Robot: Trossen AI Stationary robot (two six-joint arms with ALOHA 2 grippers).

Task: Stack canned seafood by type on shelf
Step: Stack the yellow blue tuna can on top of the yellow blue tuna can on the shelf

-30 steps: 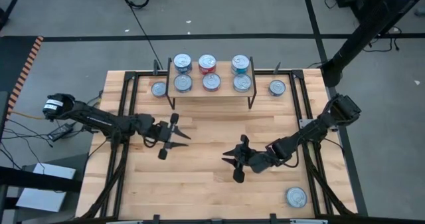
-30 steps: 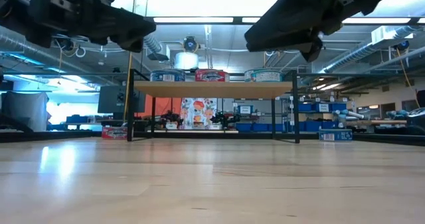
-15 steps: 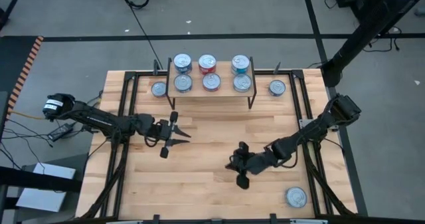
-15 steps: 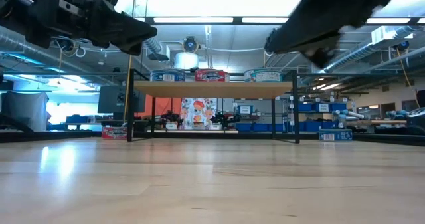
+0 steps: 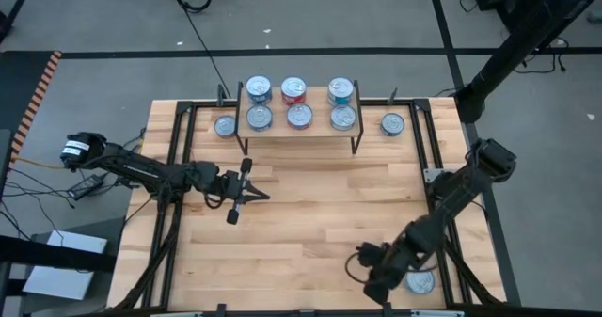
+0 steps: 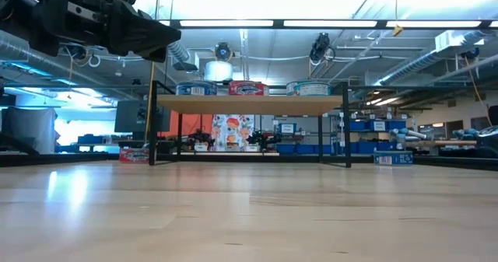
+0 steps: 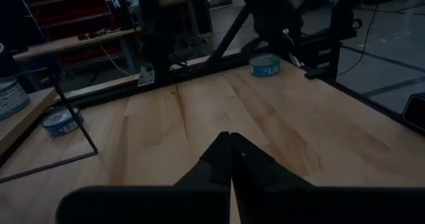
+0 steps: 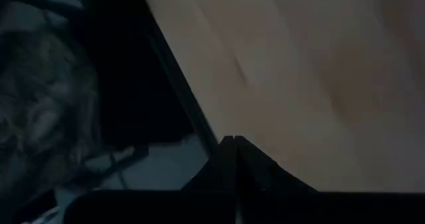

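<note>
Silver-topped round seafood tin [image 5: 419, 280] sits lower right in the high view, just right of the right gripper [image 5: 374, 276], the nearer arm; left gripper [image 5: 246, 194] waits centre-left. Left wrist view: its own fingers pressed together. Right wrist view: fingers meet too, over the slatted wooden tabletop [image 8: 319, 84] edge, no tin visible; six tins already on the light-wood shelf [image 5: 299, 129].

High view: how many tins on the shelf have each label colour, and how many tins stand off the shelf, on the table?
Blue tins on the shelf: 2
Red tins on the shelf: 2
Teal tins on the shelf: 2
Tins on the table, label colour unclear from above: 3
Total: 9
</note>
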